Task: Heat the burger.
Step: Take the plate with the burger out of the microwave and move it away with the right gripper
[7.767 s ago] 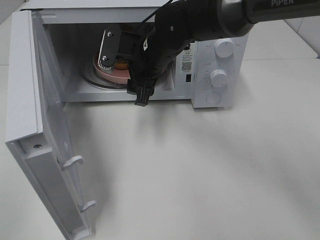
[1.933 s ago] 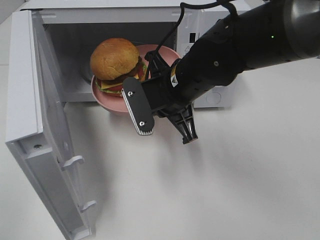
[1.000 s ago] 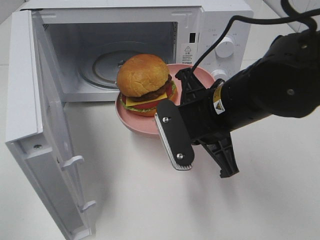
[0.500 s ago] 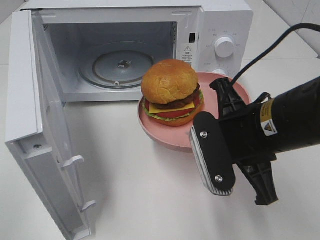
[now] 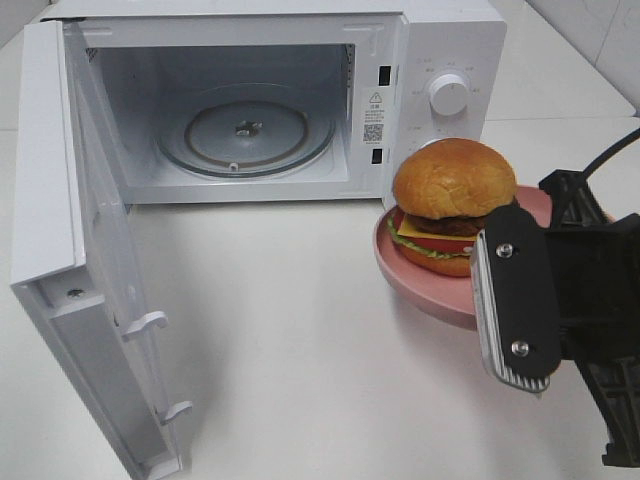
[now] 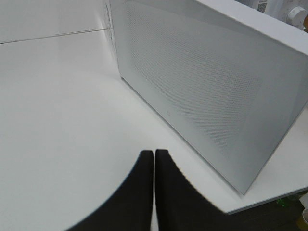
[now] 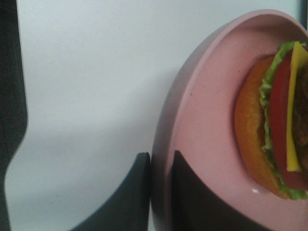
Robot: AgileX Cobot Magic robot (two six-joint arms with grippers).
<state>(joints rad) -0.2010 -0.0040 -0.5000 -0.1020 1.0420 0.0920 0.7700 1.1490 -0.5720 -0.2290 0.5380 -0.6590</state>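
Burger (image 5: 452, 205): sits on pink plate (image 5: 420, 285), in front of microwave's control panel, outside the cavity; bun on top, cheese, tomato, lettuce showing at the side.
Right gripper (image 7: 161, 192): nearest the camera, at lower right; fingers clamped on plate rim, one inside, one outside.
Pink plate: held by that rim; whether it touches the table (image 5: 300, 360) is unclear.
Left gripper (image 6: 154, 192): fingers together, holding nothing, over the table beside the microwave's mesh side.
Microwave (image 5: 440, 40): behind; door (image 5: 70, 260) swung wide to the left; glass turntable (image 5: 245, 135) bare.
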